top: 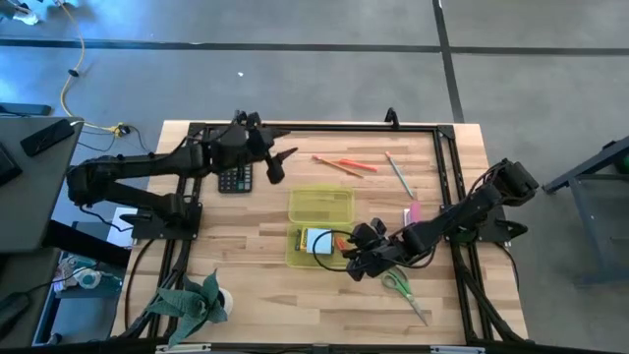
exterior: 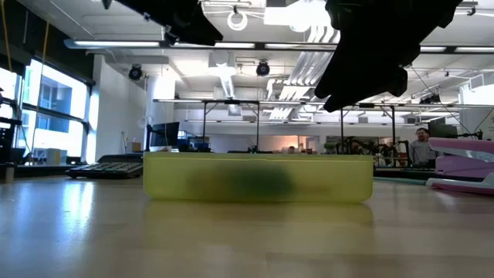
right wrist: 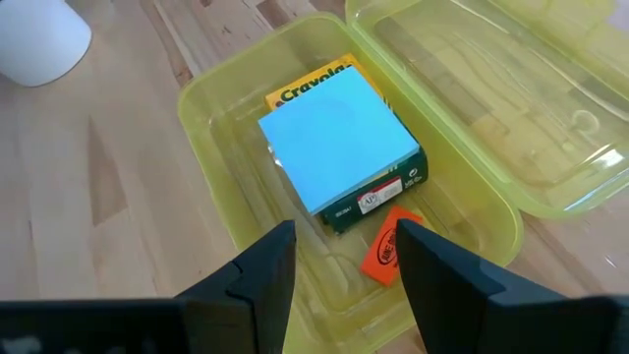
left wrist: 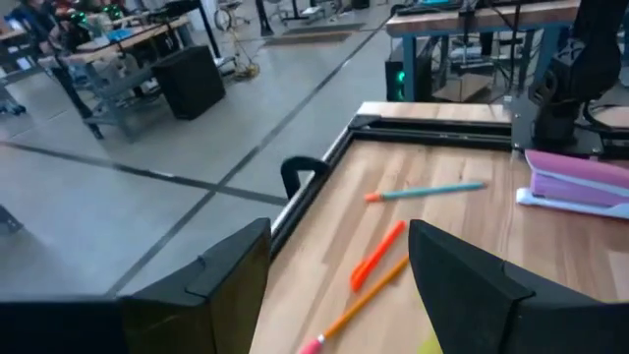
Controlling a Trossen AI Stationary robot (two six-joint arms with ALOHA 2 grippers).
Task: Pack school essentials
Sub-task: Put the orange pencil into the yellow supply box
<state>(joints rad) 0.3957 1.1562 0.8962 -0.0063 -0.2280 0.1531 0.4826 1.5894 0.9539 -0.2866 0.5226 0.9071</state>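
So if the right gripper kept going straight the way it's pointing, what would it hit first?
Probably the orange eraser on the floor of the open yellow-green case, right ahead of the open right gripper; the blue sticky-note pad lies just beyond. Depth is uncertain.

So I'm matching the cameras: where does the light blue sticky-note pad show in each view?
High view: light blue sticky-note pad inside the yellow-green case, lower middle.
Low view: not discernible; only the case's wall.
Left wrist view: not in it.
Right wrist view: centre, atop the crayon box.
Shared landmark: the case.
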